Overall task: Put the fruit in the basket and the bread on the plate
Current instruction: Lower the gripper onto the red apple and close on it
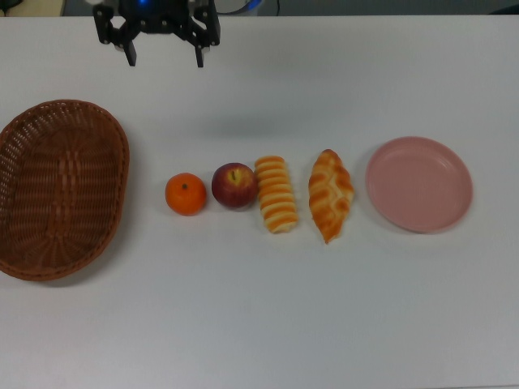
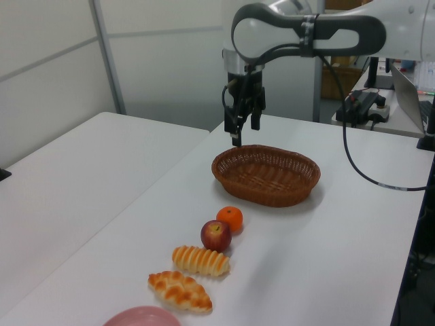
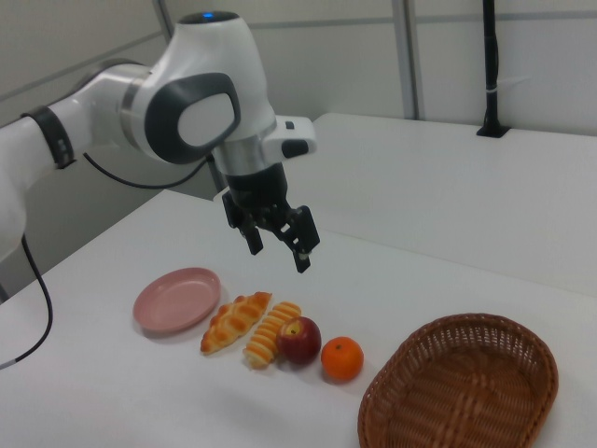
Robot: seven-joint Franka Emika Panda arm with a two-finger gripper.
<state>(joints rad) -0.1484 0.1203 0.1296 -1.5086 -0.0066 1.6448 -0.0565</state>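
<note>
Four items lie in a row on the white table. From the top view's left they are an orange mandarin [image 1: 186, 194], a dark red apple [image 1: 234, 185], a ridged spiral roll [image 1: 276, 194] and a twisted pastry [image 1: 330, 194]. The brown wicker basket [image 1: 61, 188] stands empty at the top view's left end, and the pink plate [image 1: 418, 184] lies empty at its right end. My gripper [image 1: 165, 58] hangs open and holds nothing. It is high above the table's far edge, well apart from the fruit. The right view shows the gripper [image 3: 278, 254] above and behind the bread.
A second white table [image 2: 75, 170] adjoins at the left view's left. Behind the arm at the left view's right are a cable [image 2: 367, 170], a laptop [image 2: 408, 88] and a power unit [image 2: 363, 105].
</note>
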